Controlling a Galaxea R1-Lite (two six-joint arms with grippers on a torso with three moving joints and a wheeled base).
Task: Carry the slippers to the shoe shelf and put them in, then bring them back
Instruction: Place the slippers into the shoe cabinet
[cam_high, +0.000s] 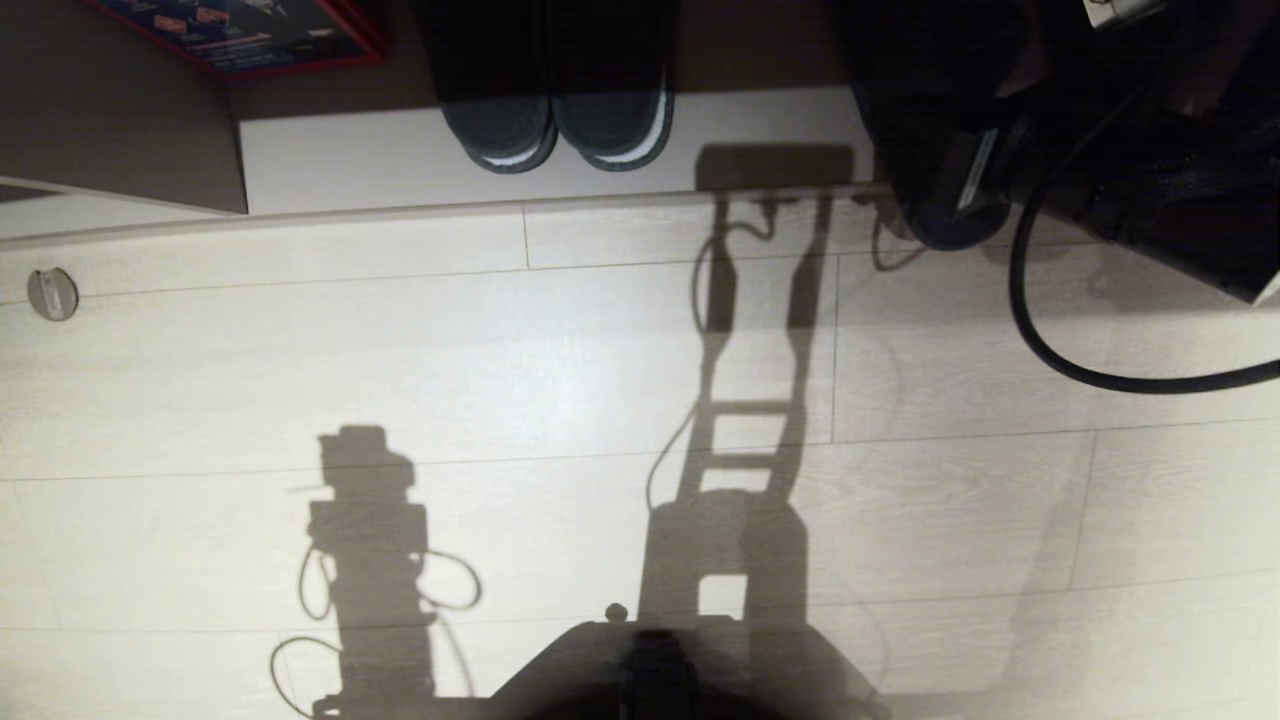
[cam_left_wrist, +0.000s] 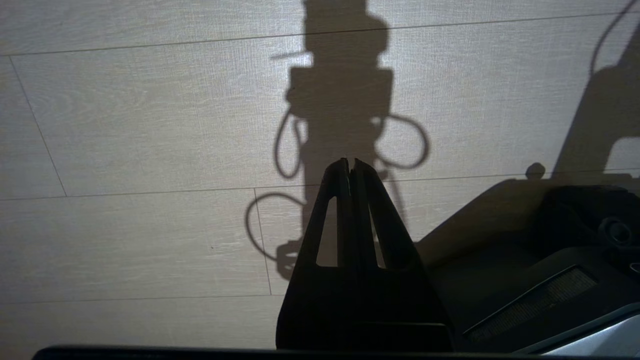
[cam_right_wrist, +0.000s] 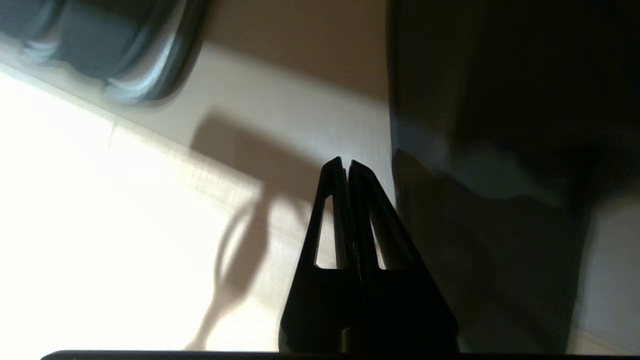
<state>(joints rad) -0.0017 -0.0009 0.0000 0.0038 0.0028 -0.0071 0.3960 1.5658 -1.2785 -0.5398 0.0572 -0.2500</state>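
Observation:
The shoe shelf (cam_high: 380, 160) runs along the far side of the floor, its pale base also in the right wrist view (cam_right_wrist: 310, 100). My right arm (cam_high: 1130, 170) reaches to the shelf's lip at the far right. The right gripper (cam_right_wrist: 346, 161) is shut with nothing between its fingers. Close beside it is a dark blurred mass with a grey-blue patch (cam_right_wrist: 480, 170); I cannot tell whether this is the slippers. My left gripper (cam_left_wrist: 350, 161) hangs shut and empty over the floor beside my base.
A darker pair of slippers with pale rims (cam_high: 555, 125) stands in the shelf, left of the right gripper. A red-edged box (cam_high: 240, 35) lies behind a dark board (cam_high: 120, 130). A black cable (cam_high: 1040, 330) loops over the floor. A round disc (cam_high: 52, 293) is at far left.

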